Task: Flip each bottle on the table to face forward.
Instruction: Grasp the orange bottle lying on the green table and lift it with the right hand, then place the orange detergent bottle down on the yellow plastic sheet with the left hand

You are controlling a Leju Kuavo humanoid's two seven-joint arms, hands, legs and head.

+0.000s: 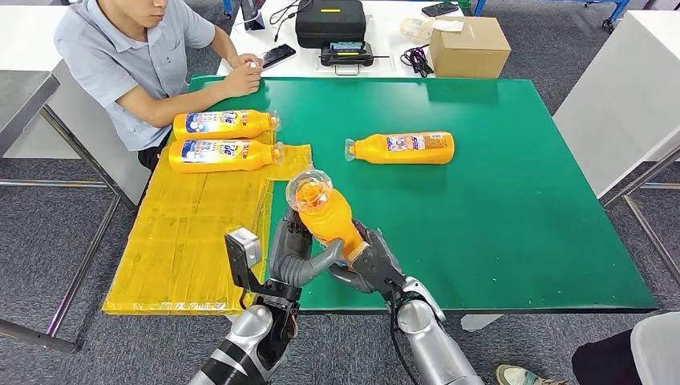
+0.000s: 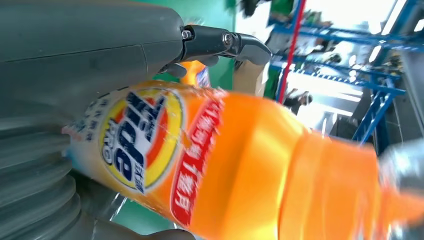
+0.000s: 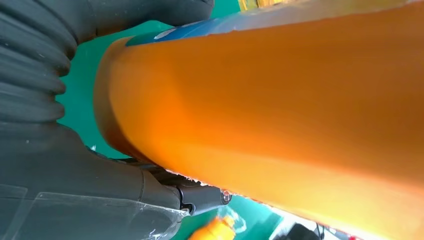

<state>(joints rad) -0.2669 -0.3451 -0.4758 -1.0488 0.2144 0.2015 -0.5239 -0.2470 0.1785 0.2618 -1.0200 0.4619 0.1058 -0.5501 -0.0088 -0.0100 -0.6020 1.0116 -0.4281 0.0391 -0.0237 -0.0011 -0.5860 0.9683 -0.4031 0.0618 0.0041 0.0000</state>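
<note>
Both hands grasp one bottle (image 1: 325, 212) above the table's (image 1: 521, 241) near edge, cap tilted up and away from the robot. The left hand (image 1: 298, 255) wraps its left side, thumb across the front; the right hand (image 1: 370, 263) cups it from the right. In the left wrist view the printed label (image 2: 137, 137) faces that hand — so this looks like the mid-turn step, the bottle being rolled between hands. Two bottles (image 1: 224, 140) lie labels up on the yellow mat (image 1: 192, 241) at the left edge; another (image 1: 401, 148) lies near the table's middle. Next, I judge, the held bottle must go down label up beside the pair — one hand letting go first without the bottle slipping.
</note>
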